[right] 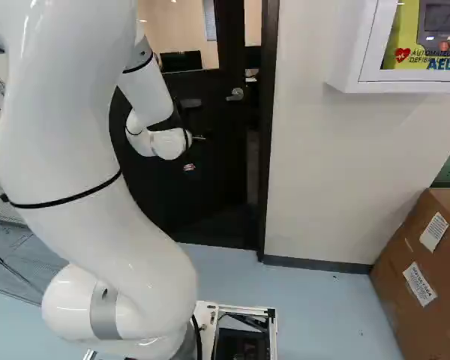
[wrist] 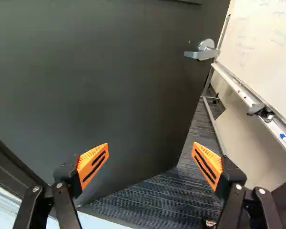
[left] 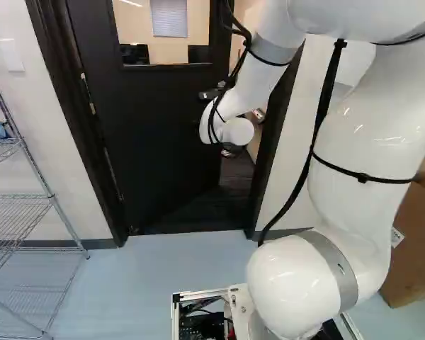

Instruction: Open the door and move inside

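Partly open door (left: 156,134), wall cabinet (right: 354,60) only in right base view

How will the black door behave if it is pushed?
The door looks stiff and probably heavy, a broad slab with a window. It should swing on its hinges rather than tip, likely without turning the handle, as it stands ajar.

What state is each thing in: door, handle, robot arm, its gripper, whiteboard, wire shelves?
Door: partly open, carpet showing past its edge.
Door handle: lever roughly level, not gripped.
Robot arm: bent, reaching toward the doorway.
Gripper: open, holding nothing.
Whiteboard: upright, faintly written on.
Wire shelves: standing, something blue on one.
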You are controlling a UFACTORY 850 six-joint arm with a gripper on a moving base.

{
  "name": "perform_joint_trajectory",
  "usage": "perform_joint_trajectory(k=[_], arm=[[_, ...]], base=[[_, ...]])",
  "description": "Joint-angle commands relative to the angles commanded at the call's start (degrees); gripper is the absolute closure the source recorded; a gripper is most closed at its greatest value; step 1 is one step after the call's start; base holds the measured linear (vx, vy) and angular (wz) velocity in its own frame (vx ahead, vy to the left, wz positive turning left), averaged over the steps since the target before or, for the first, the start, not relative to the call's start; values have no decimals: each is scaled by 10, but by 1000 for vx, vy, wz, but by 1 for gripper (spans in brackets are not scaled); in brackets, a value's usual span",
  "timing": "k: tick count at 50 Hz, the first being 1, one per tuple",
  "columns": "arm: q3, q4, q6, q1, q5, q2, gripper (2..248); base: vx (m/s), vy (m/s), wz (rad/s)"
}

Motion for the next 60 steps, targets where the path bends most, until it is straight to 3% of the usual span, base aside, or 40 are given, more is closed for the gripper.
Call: perform_joint_trajectory(k=[30, 60], arm=[[86, 0, 0, -31, 0, 83, 3], [163, 0, 0, -75, 0, 164, 3]], base=[[0, 0, 0], [0, 0, 0]])
